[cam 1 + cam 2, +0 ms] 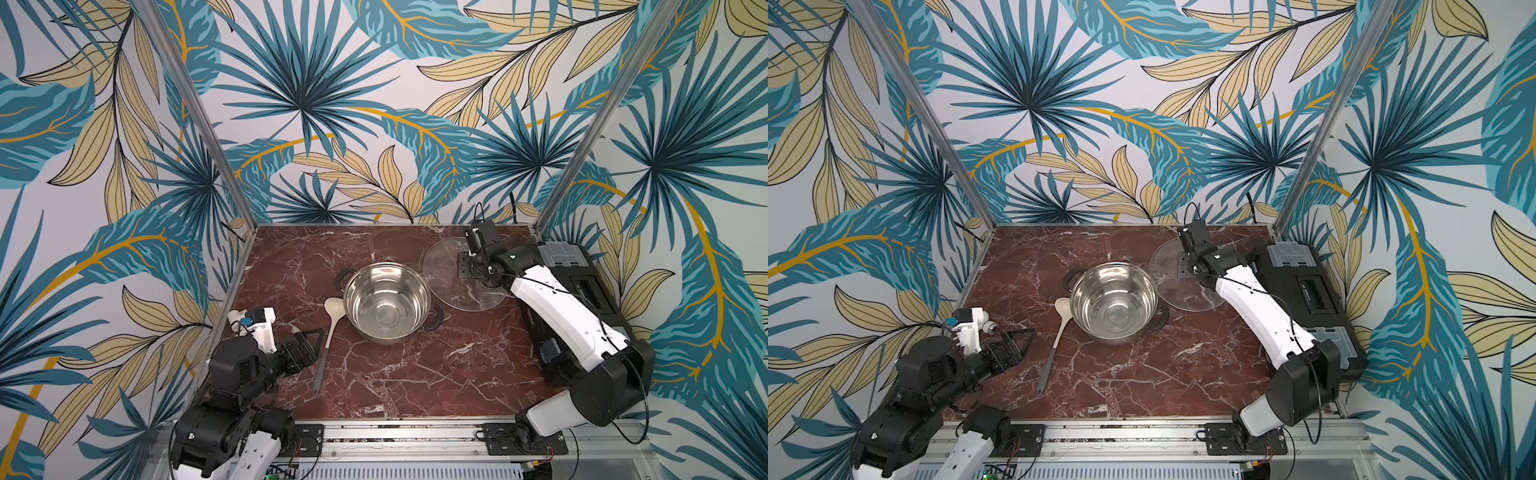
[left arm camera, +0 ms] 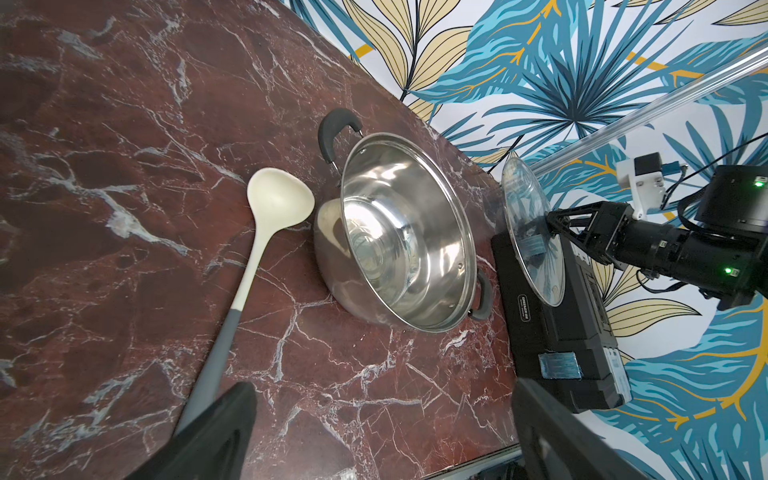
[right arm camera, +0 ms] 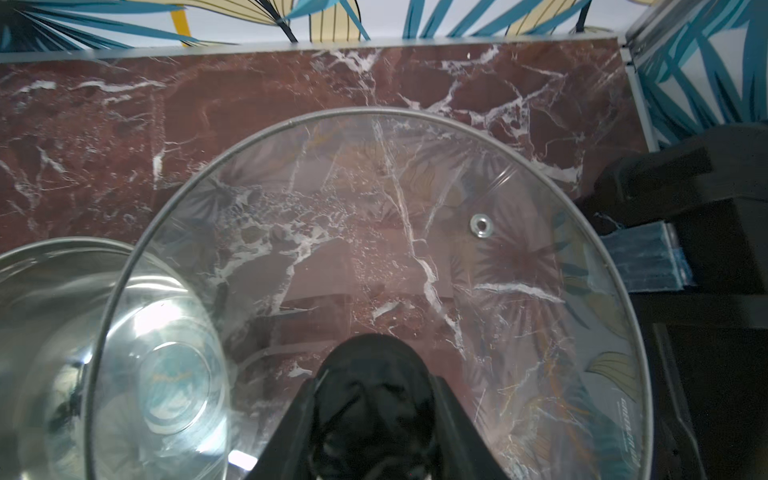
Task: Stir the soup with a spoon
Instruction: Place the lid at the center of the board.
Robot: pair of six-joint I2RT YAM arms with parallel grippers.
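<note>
Currently the red marble bench (image 1: 415,374) is carrying everything, with the black toolbox (image 1: 582,286) sitting along its right edge. Beside that box, near the far right corner, the clear glass lid (image 3: 374,232) is being held above the bench by the right gripper (image 3: 374,399), whose jaws are clamped around the lid's black knob; the lid is hanging level, its rim overlapping the pot's rim in the right wrist view.

At the middle of the bench the stainless-steel pot (image 1: 387,302) is standing upright and uncovered, showing only its bare shiny inside, with one black handle pointing toward the far left and the other toward the near right.

Just left of the pot the spoon (image 1: 328,340) is lying flat on the marble in both top views (image 1: 1059,328). Its cream-white bowl is resting close against the pot's left wall, and its slim grey handle is running back toward the near edge, ending well short of it.

Smallest in view, the left gripper (image 1: 309,347) is hovering near the left edge with its jaws spread wide and holding nothing. The spoon's handle is lying just to the right of the jaw tips, not between them. In the left wrist view (image 2: 374,436) the grey handle is passing behind one finger (image 2: 216,432), while the gap between the jaws is showing only bare marble.
</note>
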